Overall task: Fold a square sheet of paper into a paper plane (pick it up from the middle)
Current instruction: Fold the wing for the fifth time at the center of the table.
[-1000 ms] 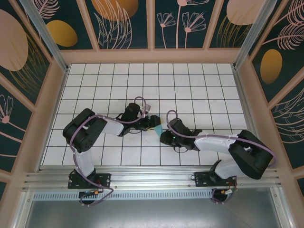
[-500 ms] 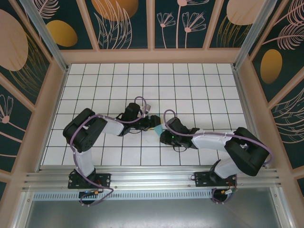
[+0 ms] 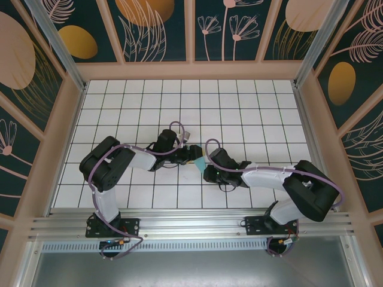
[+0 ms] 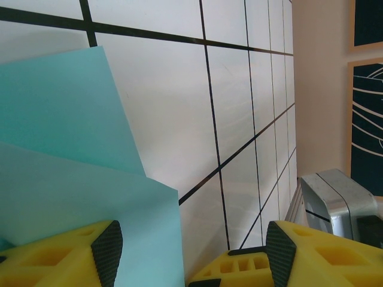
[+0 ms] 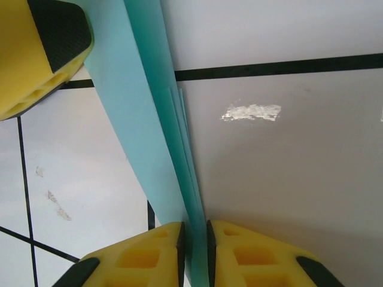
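**A:** Where is the sheet of paper (image 3: 197, 161)?

**B:** It is folded, over the table (image 3: 239, 101), midway between the side edges and closer to the near edge. The right gripper (image 5: 194, 230) is closing on the fold. The fold's long axis runs straight away from its tips, toward the left gripper (image 4: 192, 236). That one is spread wide, with the paper's edge in the gap.

**A:** Any change?

**B:** Over the last second the right elbow has drawn inward. The paper is unmoved.

The right pincer (image 5: 194, 237) has edged slightly leftward.
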Action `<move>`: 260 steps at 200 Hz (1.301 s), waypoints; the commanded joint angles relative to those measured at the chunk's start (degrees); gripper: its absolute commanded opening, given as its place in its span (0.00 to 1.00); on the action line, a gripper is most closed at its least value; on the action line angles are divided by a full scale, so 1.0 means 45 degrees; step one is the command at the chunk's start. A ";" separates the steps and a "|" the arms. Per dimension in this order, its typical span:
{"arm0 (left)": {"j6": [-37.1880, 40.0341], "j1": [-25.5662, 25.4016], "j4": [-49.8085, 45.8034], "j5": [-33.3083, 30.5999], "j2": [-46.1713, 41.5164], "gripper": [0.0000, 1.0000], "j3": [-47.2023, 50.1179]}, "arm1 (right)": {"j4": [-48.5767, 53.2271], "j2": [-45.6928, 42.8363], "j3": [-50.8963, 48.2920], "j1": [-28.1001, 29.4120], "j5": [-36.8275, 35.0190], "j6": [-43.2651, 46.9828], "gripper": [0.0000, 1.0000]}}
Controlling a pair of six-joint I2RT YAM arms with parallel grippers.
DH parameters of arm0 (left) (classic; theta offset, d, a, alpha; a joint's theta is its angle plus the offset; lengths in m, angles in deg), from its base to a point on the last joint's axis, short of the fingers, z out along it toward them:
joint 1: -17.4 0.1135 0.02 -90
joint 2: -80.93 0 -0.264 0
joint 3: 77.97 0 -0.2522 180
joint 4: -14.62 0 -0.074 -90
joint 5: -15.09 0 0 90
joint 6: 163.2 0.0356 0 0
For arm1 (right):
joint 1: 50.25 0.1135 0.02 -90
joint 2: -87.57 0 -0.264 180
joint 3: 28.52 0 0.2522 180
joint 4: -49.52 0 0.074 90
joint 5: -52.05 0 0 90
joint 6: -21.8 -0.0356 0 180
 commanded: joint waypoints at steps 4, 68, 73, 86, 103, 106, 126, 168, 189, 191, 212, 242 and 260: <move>0.0617 -0.0072 -0.0752 -0.0842 0.0930 0.68 -0.0163 | -0.0489 0.0255 -0.0342 0.0056 0.0785 -0.0018 0.17; 0.0615 -0.0070 -0.1006 -0.0994 0.0969 0.68 -0.0236 | -0.0631 0.0704 -0.0911 -0.0236 0.1183 -0.0447 0.12; 0.0617 -0.0071 -0.1061 -0.1023 0.0973 0.67 -0.0256 | -0.0635 0.0755 -0.0944 -0.0218 0.1205 -0.0459 0.12; 0.0595 -0.0088 -0.1197 -0.1044 0.1010 0.67 -0.0276 | -0.0479 0.0840 -0.0966 -0.0087 0.1102 -0.0472 0.12; 0.0595 -0.0088 -0.1467 -0.1181 0.1071 0.67 -0.0327 | 0.0052 0.0908 -0.0966 0.0019 0.0443 -0.0685 0.12; 0.0602 -0.0073 -0.1513 -0.1209 0.1085 0.67 -0.0321 | 0.0079 0.0889 -0.0983 0.0048 0.0351 -0.0724 0.12; 0.0588 -0.0078 -0.1587 -0.1264 0.1116 0.67 -0.0299 | 0.0101 0.0336 -0.1005 0.0084 0.0046 -0.0772 0.16; 0.0729 -0.0073 -0.1983 -0.1431 0.1240 0.67 -0.0454 | -0.0369 -0.1923 -0.0791 -0.0438 0.0226 -0.0510 0.26; 0.0712 -0.0072 -0.2002 -0.1420 0.1300 0.67 -0.0517 | -0.0911 -0.2359 -0.0862 -0.0758 0.1064 -0.0190 0.24; 0.0729 -0.0071 -0.2002 -0.1409 0.1301 0.67 -0.0513 | -0.1062 -0.2361 -0.0867 -0.0764 0.1290 -0.0115 0.23; 0.0752 -0.0073 -0.2037 -0.1373 0.1321 0.67 -0.0571 | -0.2515 -0.2068 -0.0937 -0.0760 0.2928 0.0120 0.12; 0.0831 -0.0081 -0.2119 -0.1368 0.1328 0.67 -0.0593 | -0.3041 -0.1194 -0.0659 -0.0617 0.3871 0.0205 0.07; 0.0794 -0.0080 -0.2119 -0.1328 0.1339 0.67 -0.0612 | -0.2603 -0.0586 -0.0316 -0.0512 0.3676 0.0314 0.06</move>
